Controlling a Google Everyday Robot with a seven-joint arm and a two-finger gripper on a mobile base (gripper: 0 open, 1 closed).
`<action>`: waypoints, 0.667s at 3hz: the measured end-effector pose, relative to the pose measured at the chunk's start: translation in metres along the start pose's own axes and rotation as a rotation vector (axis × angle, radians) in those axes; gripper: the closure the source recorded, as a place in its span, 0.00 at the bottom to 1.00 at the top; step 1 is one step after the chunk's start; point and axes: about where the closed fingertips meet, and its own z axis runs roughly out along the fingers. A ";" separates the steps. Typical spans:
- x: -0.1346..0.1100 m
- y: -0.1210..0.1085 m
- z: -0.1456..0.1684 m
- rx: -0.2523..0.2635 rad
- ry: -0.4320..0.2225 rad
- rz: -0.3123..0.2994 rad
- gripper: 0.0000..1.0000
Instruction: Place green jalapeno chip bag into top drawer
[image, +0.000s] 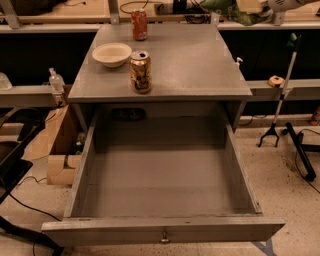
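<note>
Gripper (249, 6) at the top right edge, high over the table's (200, 65) far corner, clamped on the green chip bag (227, 9), open drawer (125, 231) well below in front

Gripper (246, 6) holding green jalapeno chip bag (222, 6) over table (190, 60) back-right corner; top drawer (150, 230) open in front.

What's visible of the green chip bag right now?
The green jalapeno chip bag is cut off by the picture's top edge, right of centre: crinkled, glossy green film. It hangs in the air over the back right corner of the cabinet top, held at its right end by the gripper, fingers shut on it. It touches nothing else and is far from the open top drawer.
</note>
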 end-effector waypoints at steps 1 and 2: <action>0.034 0.043 -0.006 -0.080 0.030 0.040 1.00; 0.063 0.079 0.000 -0.186 0.054 0.046 1.00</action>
